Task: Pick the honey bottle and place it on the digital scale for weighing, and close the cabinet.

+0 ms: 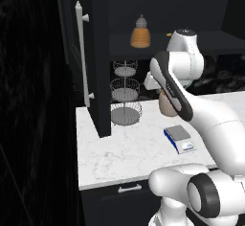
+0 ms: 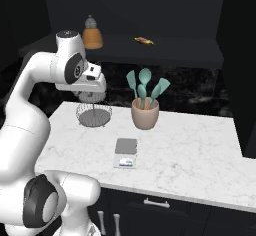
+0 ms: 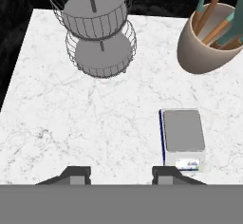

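**Hovering over the tabletop, honey bottle not yet picked**

Looking down from the hand, the gripper is hanging above the white marble tabletop, its fingers holding nothing and, though only the tips are showing, seeming to be spread wide rather than drawn in. Just beyond the tips, the digital scale is lying flat with its grey plate bare, so the weighing step is not yet done. Farther on, the tiered wire basket stand is standing on one side and the beige utensil crock with teal spatulas on the other, both well apart from the scale.

Higher and farther back, the honey bottle is sitting upright on the dark shelf inside the cabinet, with the arm's upper joints near it but not touching. A small orange-yellow item is lying on the same shelf, too small to identify. The cabinet door is standing swung open, its long bar handle facing out.

All of the task appears to be remaining: grasping the bottle, setting it on the scale, then closing the door.
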